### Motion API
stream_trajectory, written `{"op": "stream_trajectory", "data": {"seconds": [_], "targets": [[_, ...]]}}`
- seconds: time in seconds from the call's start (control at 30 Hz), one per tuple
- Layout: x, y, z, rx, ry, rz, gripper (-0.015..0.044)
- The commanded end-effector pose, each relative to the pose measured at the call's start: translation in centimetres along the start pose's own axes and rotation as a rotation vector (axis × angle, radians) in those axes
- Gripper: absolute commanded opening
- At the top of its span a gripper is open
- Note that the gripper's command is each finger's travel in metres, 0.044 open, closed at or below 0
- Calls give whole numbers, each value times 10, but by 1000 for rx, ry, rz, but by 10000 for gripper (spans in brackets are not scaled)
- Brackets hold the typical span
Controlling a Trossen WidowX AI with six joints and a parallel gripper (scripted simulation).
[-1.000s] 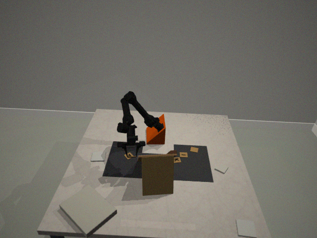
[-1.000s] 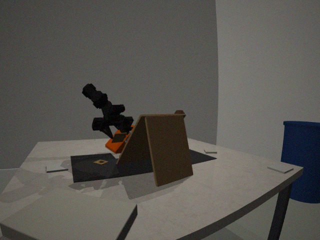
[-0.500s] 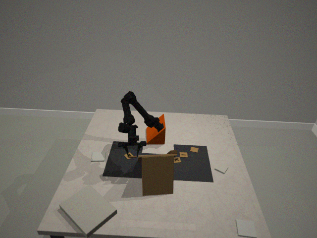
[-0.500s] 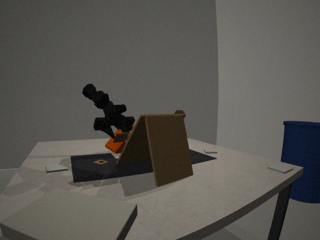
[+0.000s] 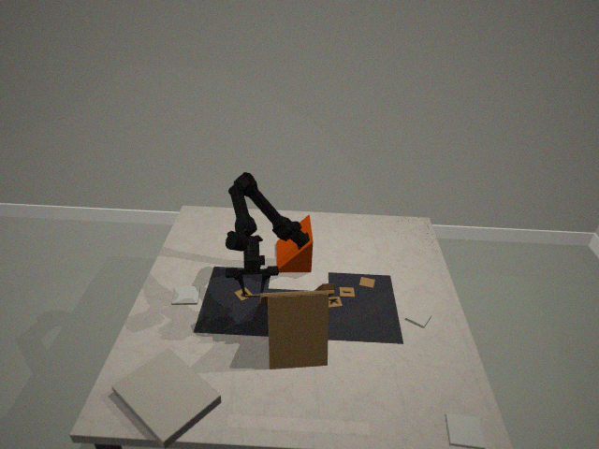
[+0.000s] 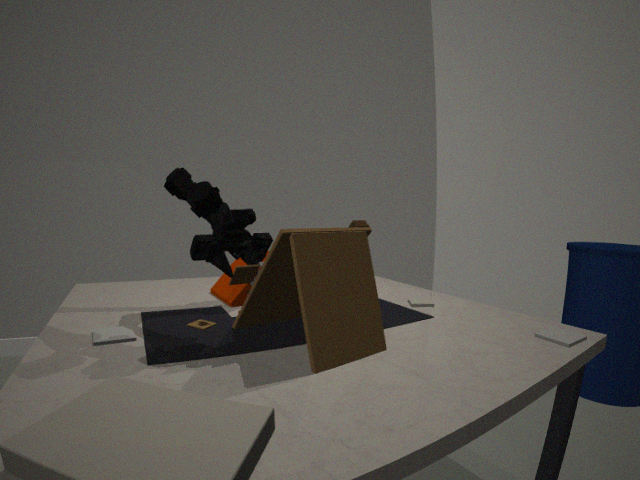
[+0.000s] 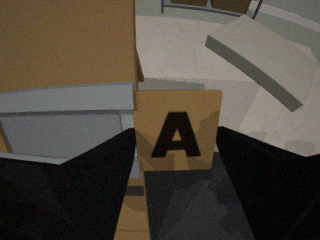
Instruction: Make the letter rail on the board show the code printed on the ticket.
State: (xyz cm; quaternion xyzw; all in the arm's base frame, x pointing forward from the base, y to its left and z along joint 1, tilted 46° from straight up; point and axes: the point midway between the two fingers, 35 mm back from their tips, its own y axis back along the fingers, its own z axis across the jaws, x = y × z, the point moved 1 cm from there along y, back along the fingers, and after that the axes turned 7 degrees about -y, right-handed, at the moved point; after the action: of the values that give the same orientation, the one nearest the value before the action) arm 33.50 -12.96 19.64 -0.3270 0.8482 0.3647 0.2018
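My gripper (image 5: 254,293) (image 7: 176,133) is shut on the A tile (image 6: 244,274) (image 7: 150,107), holding it by its two side edges, letter upright in the wrist view. The tile's left edge is right at the end of the grey rail (image 7: 65,100) on the board (image 5: 298,333) (image 6: 341,299) (image 7: 65,45); I cannot tell whether it has entered. A tan piece (image 7: 3,141) shows at the rail's far left. One lettered tile (image 5: 239,294) (image 6: 195,324) lies on the mat below the gripper. A K tile (image 5: 339,302), a tile with one bar (image 5: 346,288) and a plain-looking tile (image 5: 367,282) lie right. No ticket print is readable.
The dark mat (image 5: 367,324) (image 6: 175,351) lies under the board. An orange wedge (image 5: 302,258) (image 6: 227,293) stands behind it. A thick beige slab (image 5: 167,394) (image 6: 144,428) (image 7: 255,55) lies front left. Pale flat pieces (image 5: 185,295) (image 5: 464,428) lie near the counter's sides.
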Motion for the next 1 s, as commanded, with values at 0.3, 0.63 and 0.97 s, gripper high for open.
{"op": "stream_trajectory", "data": {"seconds": [0.3,0.63,0.97], "targets": [[1,-1,7,1,-5,1,0],[2,-1,12,1,-5,2,0],[3,-1,17,1,-5,2,0]]}}
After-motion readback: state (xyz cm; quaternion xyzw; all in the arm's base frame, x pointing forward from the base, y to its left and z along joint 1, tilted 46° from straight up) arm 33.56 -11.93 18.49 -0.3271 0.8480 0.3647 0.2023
